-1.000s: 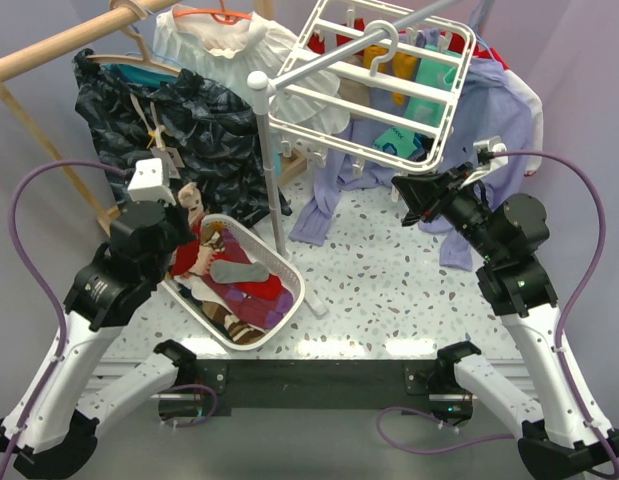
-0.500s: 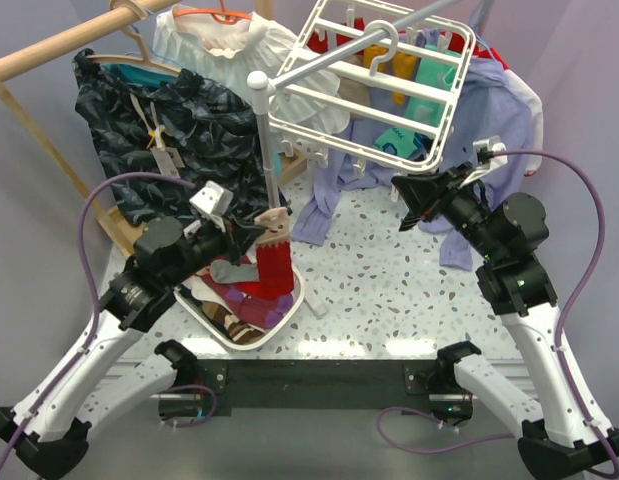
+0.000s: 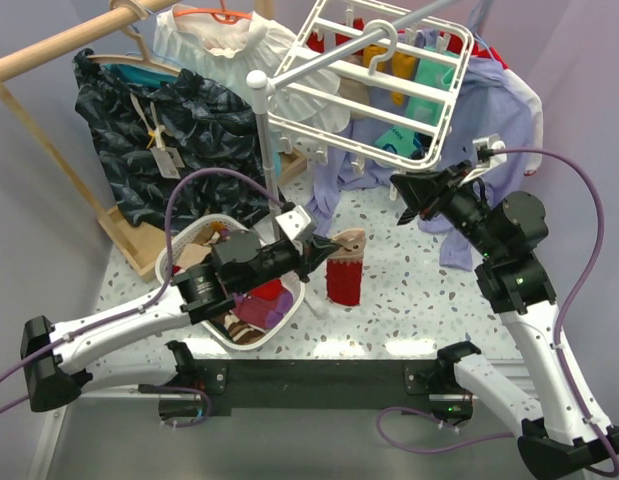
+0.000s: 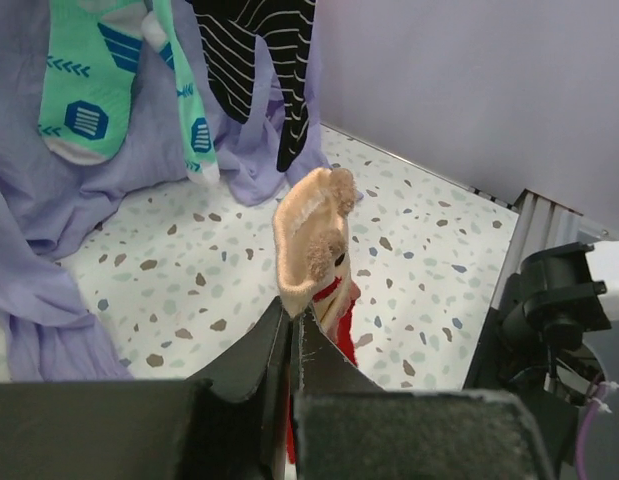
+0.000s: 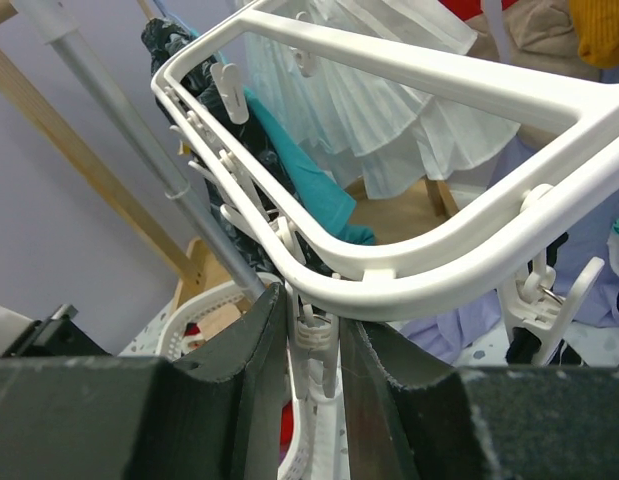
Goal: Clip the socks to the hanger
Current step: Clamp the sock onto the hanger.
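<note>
Pinches the sock (image 4: 309,235) in the fully clenched left hand (image 4: 292,318), by the tan cuff. Holds it upright over the tabletop (image 3: 399,290) beside the basket (image 3: 299,290), long axis vertical, cuff up, red foot hanging down. Grasps a clip (image 5: 314,345) under the hanger (image 5: 439,270) with the right hand (image 5: 314,312).

High rear camera looks down; close wrist cameras look forward, the right sharing its hanger (image 5: 439,270).
</note>
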